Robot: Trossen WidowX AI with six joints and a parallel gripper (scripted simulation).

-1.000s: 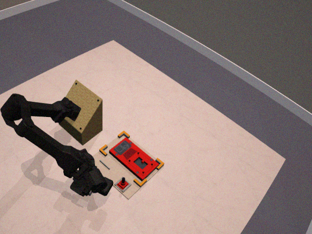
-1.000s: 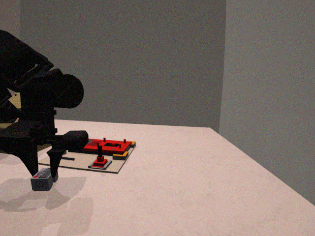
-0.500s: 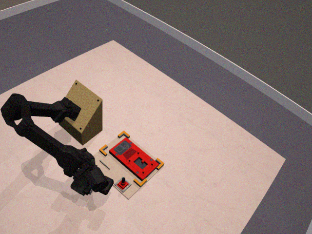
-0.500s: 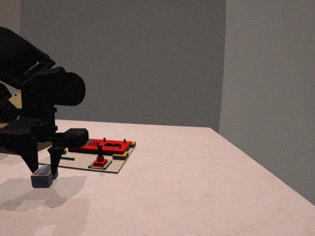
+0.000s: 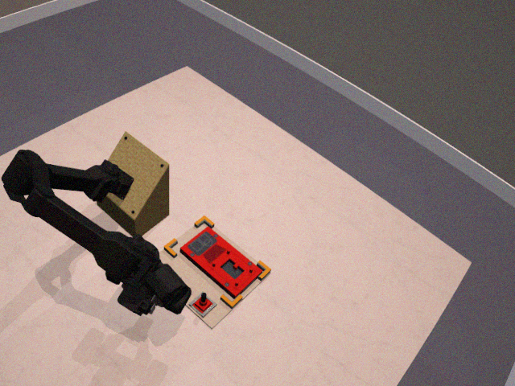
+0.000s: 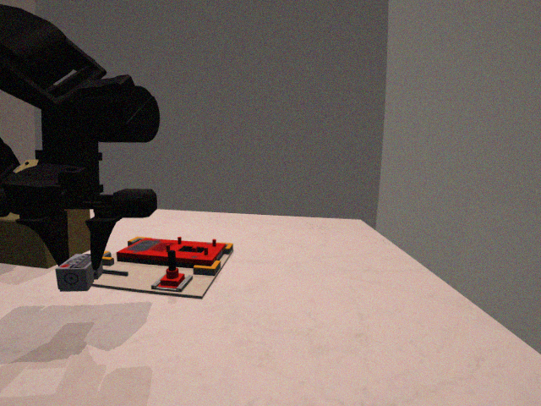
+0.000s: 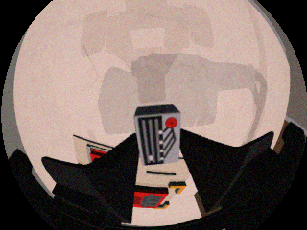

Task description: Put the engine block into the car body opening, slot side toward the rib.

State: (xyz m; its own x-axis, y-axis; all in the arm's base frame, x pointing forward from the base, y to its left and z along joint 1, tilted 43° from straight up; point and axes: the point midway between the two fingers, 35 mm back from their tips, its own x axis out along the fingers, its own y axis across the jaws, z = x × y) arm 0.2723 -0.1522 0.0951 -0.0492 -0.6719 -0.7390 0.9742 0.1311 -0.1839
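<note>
The engine block (image 6: 73,274) (image 7: 156,133) is a small grey box with dark ribs and a red mark on top. My gripper (image 6: 78,263) (image 7: 157,136) is shut on the engine block and holds it a little above the table, just left of the baseboard (image 5: 215,317) (image 6: 131,282). The red car body (image 5: 210,256) (image 6: 152,253) (image 7: 149,199) lies flat on the board. Its rectangular opening (image 5: 232,268) (image 6: 192,248) is empty. In the top view the arm's wrist (image 5: 160,284) hides the fingers and the block.
A red stand with a black peg (image 5: 203,304) (image 6: 171,272) sits on the board's near corner. Orange corner brackets (image 5: 203,221) (image 6: 207,267) ring the car body. A tan wedge block (image 5: 141,186) stands behind the arm.
</note>
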